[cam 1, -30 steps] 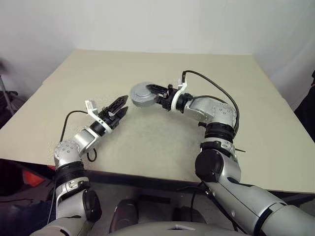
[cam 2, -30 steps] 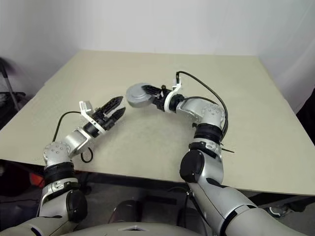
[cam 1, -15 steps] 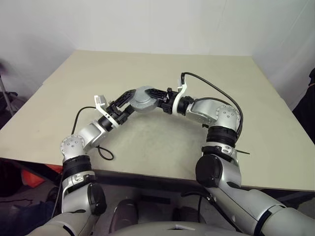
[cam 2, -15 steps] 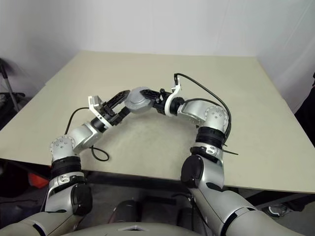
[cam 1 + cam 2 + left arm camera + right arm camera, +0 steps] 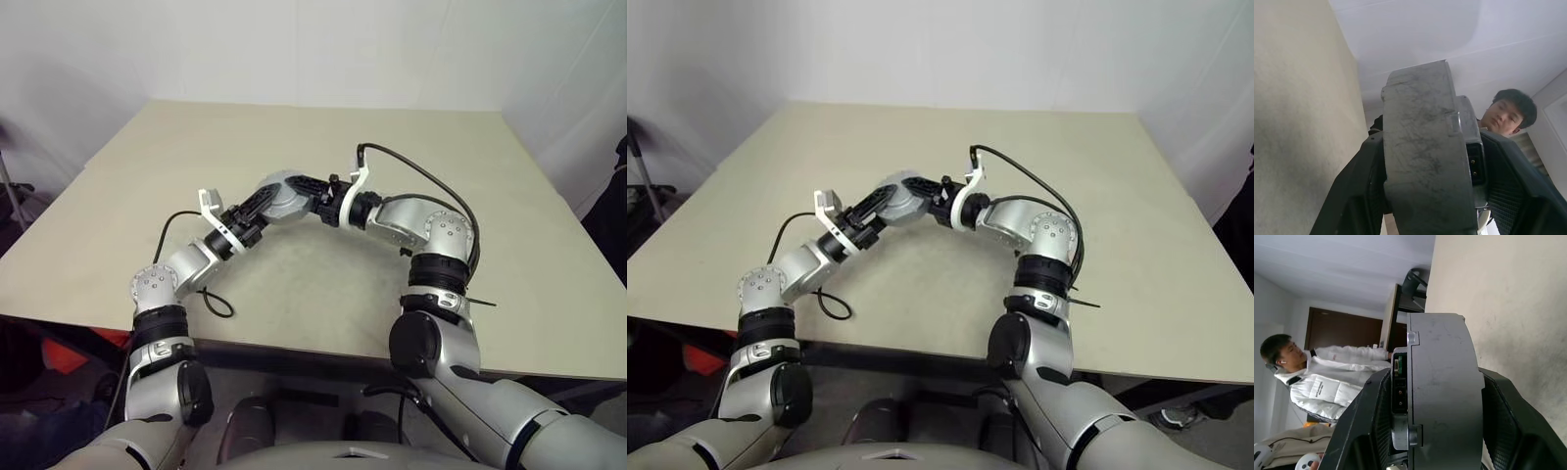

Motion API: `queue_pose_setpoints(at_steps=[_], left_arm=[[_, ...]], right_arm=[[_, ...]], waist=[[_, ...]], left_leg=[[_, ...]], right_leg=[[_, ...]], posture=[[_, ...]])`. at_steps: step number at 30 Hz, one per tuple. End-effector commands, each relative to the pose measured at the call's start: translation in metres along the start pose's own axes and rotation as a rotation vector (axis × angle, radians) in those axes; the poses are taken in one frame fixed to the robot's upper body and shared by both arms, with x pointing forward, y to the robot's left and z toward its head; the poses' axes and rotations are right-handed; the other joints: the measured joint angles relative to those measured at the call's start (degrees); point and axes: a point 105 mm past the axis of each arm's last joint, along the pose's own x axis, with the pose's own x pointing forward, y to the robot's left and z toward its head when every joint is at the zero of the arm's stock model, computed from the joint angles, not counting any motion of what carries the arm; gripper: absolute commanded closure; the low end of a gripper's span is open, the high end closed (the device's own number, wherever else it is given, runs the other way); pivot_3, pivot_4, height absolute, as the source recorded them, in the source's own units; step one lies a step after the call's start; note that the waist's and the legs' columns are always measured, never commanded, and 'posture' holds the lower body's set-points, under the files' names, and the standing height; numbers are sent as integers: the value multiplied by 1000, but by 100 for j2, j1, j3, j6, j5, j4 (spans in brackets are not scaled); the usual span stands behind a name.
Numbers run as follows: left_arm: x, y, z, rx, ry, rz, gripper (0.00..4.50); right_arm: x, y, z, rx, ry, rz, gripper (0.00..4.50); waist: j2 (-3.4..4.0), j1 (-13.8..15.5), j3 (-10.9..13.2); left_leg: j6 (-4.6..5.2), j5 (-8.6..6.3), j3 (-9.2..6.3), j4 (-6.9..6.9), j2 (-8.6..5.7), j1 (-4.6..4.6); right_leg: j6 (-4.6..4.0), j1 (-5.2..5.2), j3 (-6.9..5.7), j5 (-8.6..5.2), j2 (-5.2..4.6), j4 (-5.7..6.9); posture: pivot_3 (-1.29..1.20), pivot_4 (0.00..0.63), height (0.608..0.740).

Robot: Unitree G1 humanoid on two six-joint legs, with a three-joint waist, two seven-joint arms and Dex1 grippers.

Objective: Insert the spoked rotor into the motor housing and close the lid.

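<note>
I hold the motor housing (image 5: 281, 194) above the middle of the desk (image 5: 509, 196), my right end effector (image 5: 306, 196) clenched on it from three o'clock, my left end effector (image 5: 263, 204) gripping it from eight o'clock; if either loosens unevenly, I judge the round grey body could twist and drop; two people are near the desk.

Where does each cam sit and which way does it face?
Left/right eye views: head stereo pair, looking forward and down over the table; both arms show, holding the motor housing between them.
Left wrist view: along the left gripper, fingers flanking the housing rim; a person behind.
Right wrist view: along the right gripper, same housing edge-on.
Shared: the housing in all views; a different person in each wrist view.
</note>
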Motion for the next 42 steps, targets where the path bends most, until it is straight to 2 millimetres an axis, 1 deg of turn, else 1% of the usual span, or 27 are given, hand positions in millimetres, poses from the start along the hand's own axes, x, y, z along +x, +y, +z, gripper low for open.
queue_pose_setpoints(at_steps=[1, 3, 4, 5, 7, 8, 12, 14, 16, 18, 22, 24, 26, 27, 30, 33, 36, 40, 42], left_arm=[[0, -4, 8, 52, -14, 15, 2162], [-1, -1, 10, 55, -23, 29, 2162], [-2, 0, 11, 58, -28, 37, 2162], [-3, 2, 12, 64, -36, 48, 2162], [-5, 6, 18, 84, -64, 74, 2162], [-7, 10, 21, 107, -81, 96, 2162], [-12, 20, 29, 148, -127, 155, 2162], [-18, 23, 40, 192, -190, 195, 2162], [-28, 24, 57, 227, -275, 227, 2162], [-46, 21, 76, 264, -359, 253, 2162], [-65, 19, 95, 317, -447, 299, 2162], [-79, 22, 110, 348, -522, 373, 2162], [-87, 27, 119, 359, -565, 432, 2162], [-88, 29, 121, 359, -577, 453, 2162], [-89, 45, 122, 377, -561, 570, 2162], [-88, 47, 124, 387, -572, 579, 2162], [-89, 46, 126, 403, -577, 584, 1369], [-97, 46, 134, 409, -592, 624, 27], [-106, 43, 141, 429, -613, 644, 27]], right_arm=[[4, 23, -2, -37, -18, 100, 2310], [4, 19, 0, -47, -31, 82, 1683], [4, 17, 2, -54, -45, 71, 1524], [4, 16, 4, -60, -61, 56, 1200], [3, 4, 17, -116, -145, -52, 425], [2, 0, 21, -148, -175, -88, 194], [0, -9, 28, -151, -227, -118, 194], [-2, -13, 31, -146, -248, -132, 194], [-5, -18, 32, -156, -255, -146, 194], [-9, -22, 33, -165, -260, -161, 194], [-15, -29, 33, -172, -258, -185, 194], [-20, -36, 34, -166, -255, -204, 194], [-24, -39, 36, -162, -256, -210, 194], [-25, -39, 37, -162, -258, -209, 194], [-25, -40, 43, -167, -273, -219, 194], [-21, -40, 42, -167, -267, -218, 194], [-18, -42, 38, -166, -241, -218, 150], [-17, -47, 36, -153, -221, -229, 150], [-17, -49, 35, -146, -209, -240, 150]], waist=[[0, 0, 0], [0, 1, 0], [0, 0, 0], [0, -2, 0], [0, -2, 0], [0, -5, 0], [-2, -6, 1], [-3, 4, 1], [-4, 1, 2], [-6, -12, 1], [-6, -19, 2], [-8, -10, 1], [-9, -5, 1], [-9, -3, 1], [-11, 14, 1], [-18, 14, 1], [-18, -1, 1], [-18, -8, 1], [-19, -15, 1]], left_leg=[[0, 0, 0, 0, 0, 0], [0, 0, -1, 2, 0, -1], [0, 0, -1, 2, 0, -1], [0, 0, -1, 3, 0, 0], [0, 0, -2, 4, 1, -1], [0, 0, -2, 5, 1, 0], [0, 0, -2, 7, 2, -2], [0, 0, -4, 8, 1, -6], [1, 0, -6, 10, 1, -8], [1, 0, -7, 12, 2, -8], [1, 0, -8, 12, 3, -5], [1, 0, -8, 14, 2, -7], [1, -1, -10, 17, 3, -6], [1, 0, -10, 19, 3, -7], [1, -1, -12, 28, 3, -7], [1, -1, -14, 41, 5, -7], [0, 0, -14, 51, 8, -5], [-2, 2, -13, 57, 10, -2], [-3, 2, -13, 57, 11, 0]], right_leg=[[0, 0, 0, 0, 0, 0], [0, 0, 0, 0, 0, 1], [0, 0, -1, 0, 0, 1], [0, 0, 0, 0, 0, 2], [1, 0, -1, 0, 0, 4], [1, 0, 0, 1, 0, 5], [3, 1, -2, 1, 0, 4], [4, 0, -2, 2, 0, 3], [5, 0, -3, 3, 0, 3], [5, 0, -4, 3, 0, 4], [5, 0, -4, 3, 1, 5], [5, 0, -4, 3, 1, 5], [6, 4, -5, 4, 1, 6], [9, 4, -5, 5, 1, 6], [15, 10, -5, 8, 0, 7], [24, 17, -5, 12, 0, 8], [29, 21, -5, 18, -1, 9], [12, 22, -4, 30, -1, 13], [11, 21, -4, 31, 0, 15]], posture=[[0, 0, 740], [0, 0, 740], [0, 0, 740], [0, 0, 740], [0, 0, 740], [0, 0, 740], [0, 0, 740], [0, 0, 740], [0, 0, 740], [0, 0, 740], [0, 0, 740], [0, 0, 740], [0, 0, 740], [0, 0, 740], [0, 0, 740], [0, 0, 740], [0, 0, 740], [0, 0, 740], [0, 0, 740]])
